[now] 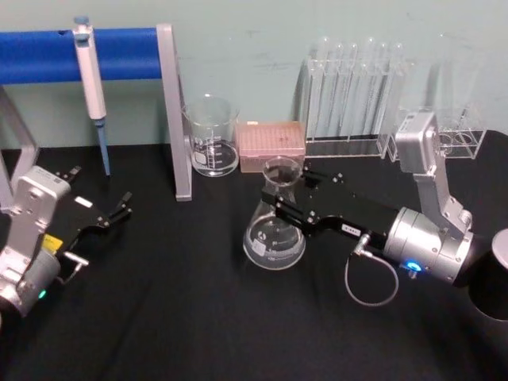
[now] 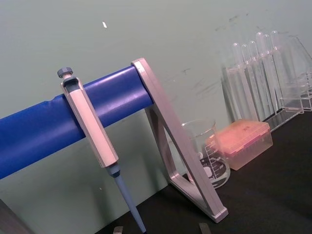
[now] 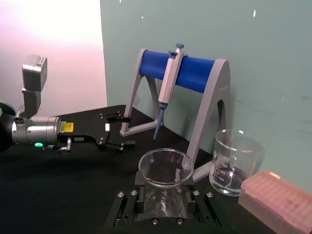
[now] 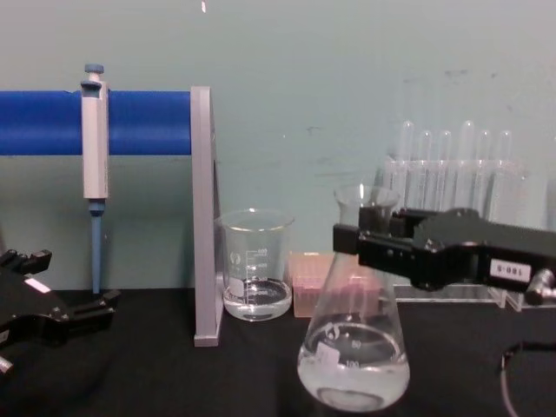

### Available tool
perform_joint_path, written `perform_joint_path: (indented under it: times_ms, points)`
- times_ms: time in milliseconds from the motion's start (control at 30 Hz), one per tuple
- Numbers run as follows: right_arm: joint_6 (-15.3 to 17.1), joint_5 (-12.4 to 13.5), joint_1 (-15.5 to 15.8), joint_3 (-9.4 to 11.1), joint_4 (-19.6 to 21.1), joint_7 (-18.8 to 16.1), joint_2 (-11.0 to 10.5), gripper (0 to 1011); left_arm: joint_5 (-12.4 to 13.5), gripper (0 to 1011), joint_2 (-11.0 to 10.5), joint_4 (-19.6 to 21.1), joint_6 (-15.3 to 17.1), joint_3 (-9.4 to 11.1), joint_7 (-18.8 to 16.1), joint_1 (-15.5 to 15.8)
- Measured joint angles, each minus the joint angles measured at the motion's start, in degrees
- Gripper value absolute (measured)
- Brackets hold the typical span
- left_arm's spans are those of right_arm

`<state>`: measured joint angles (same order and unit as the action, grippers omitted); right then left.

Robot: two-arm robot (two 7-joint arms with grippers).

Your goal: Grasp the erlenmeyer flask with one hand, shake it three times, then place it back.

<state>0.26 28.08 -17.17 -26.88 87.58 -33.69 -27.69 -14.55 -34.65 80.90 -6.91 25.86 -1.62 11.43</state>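
Note:
The erlenmeyer flask (image 1: 274,238) is clear glass with a little clear liquid and is at the middle of the black table (image 1: 182,317). My right gripper (image 1: 287,194) reaches in from the right and is shut on its neck just under the flared rim. In the chest view the flask (image 4: 352,365) leans slightly, with the right gripper (image 4: 369,230) across its neck. The right wrist view looks down into the flask's mouth (image 3: 165,168), which sits between the black fingers (image 3: 141,200). I cannot tell whether its base touches the table. My left gripper (image 1: 117,210) rests open at the far left, apart from the flask.
Behind the flask stand a glass beaker (image 1: 211,139), a pink tip box (image 1: 271,145) and a rack of test tubes (image 1: 349,87). A pipette (image 1: 94,87) hangs on the blue-barred stand (image 1: 176,119) at back left. The black cylinder (image 1: 492,274) at the right edge is part of my right arm.

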Motion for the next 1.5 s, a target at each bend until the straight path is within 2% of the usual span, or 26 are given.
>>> perform_joint_path:
  times_ms: [900,1500]
  points:
    - [0.4,1.8,-1.1,-2.3,-5.0,-2.0,-0.1,449,0.0,1001,0.0,0.0,0.0,0.0,0.0,0.0]
    - [0.3,1.6,-1.7,-3.5,-6.9,-2.8,-0.2,449,0.0,1001,0.0,0.0,0.0,0.0,0.0,0.0]
